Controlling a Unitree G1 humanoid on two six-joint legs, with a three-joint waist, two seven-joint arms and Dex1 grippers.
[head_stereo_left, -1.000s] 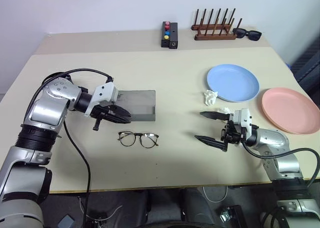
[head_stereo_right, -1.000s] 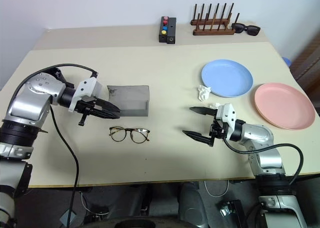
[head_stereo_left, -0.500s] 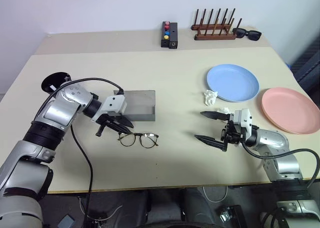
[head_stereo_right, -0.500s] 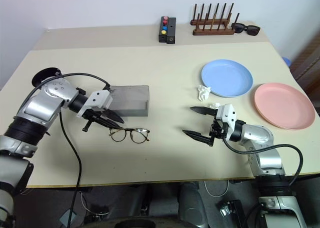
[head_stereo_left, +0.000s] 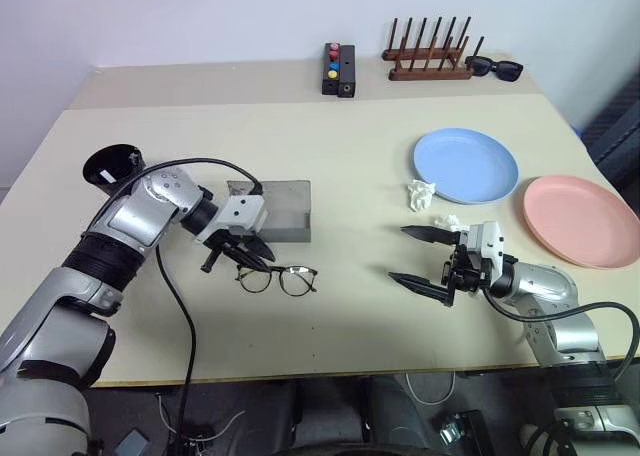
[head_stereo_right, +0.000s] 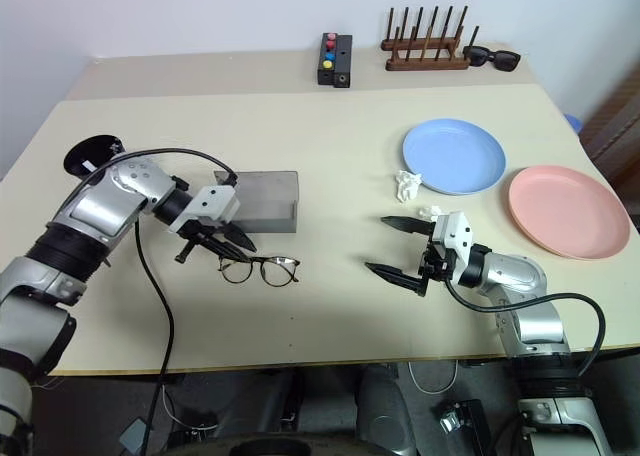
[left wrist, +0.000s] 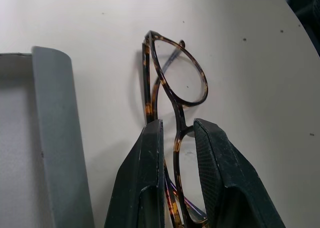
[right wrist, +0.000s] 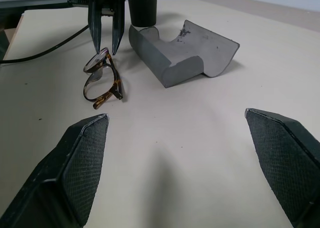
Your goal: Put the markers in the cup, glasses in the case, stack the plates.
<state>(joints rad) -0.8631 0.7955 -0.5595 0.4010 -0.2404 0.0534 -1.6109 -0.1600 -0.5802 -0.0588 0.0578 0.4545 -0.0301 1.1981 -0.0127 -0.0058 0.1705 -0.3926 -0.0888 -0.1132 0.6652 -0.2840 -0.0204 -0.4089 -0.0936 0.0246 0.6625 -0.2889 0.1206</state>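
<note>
The left gripper [head_stereo_left: 252,256] is angled down over the glasses [head_stereo_left: 278,279], its narrowly parted fingers [left wrist: 145,178] straddling the frame at the left lens (not clamped on it). The glasses lie on the table [head_stereo_left: 330,326] just at six o'clock of the open grey case [head_stereo_left: 272,211]. The right gripper [head_stereo_left: 418,256] hovers spread wide and empty, at three o'clock of the glasses.

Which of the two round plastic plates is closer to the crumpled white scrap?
The light blue plate. The crumpled white scrap lies right beside its rim, while the pink plate sits farther off, near the table's right edge.
</note>
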